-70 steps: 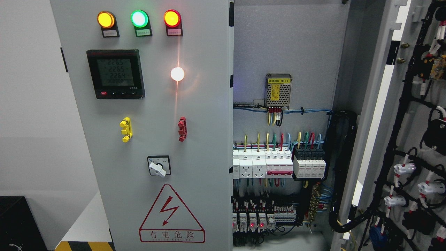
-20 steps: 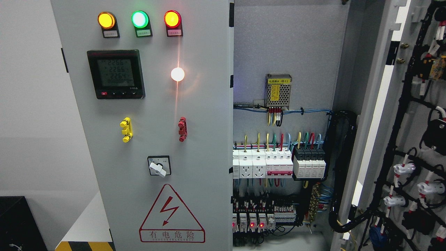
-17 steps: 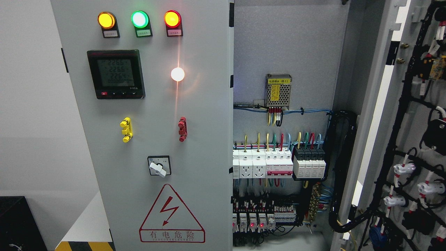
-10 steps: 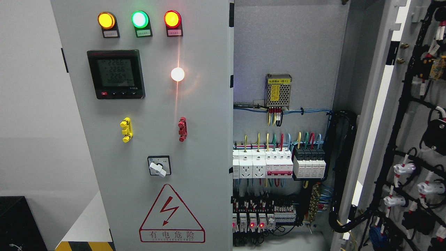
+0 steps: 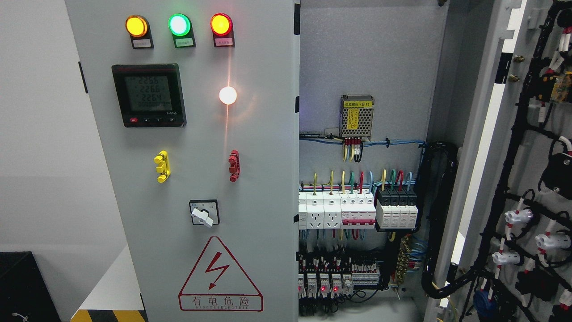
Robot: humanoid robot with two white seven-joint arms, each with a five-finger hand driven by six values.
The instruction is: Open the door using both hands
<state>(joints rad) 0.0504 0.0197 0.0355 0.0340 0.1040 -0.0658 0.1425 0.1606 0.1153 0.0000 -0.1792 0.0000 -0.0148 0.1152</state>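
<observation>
- The grey left door of the electrical cabinet stood closed, bearing three lit indicator lamps and a digital meter.
- The right door was swung open at the picture's right, exposing the circuit breakers.
- Neither hand appeared, so their state could not be told.

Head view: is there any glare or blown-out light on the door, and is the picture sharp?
Head view: the white lamp is blown out, with a vertical streak of glare on the grey door; the wiring inside looks sharp.
</observation>
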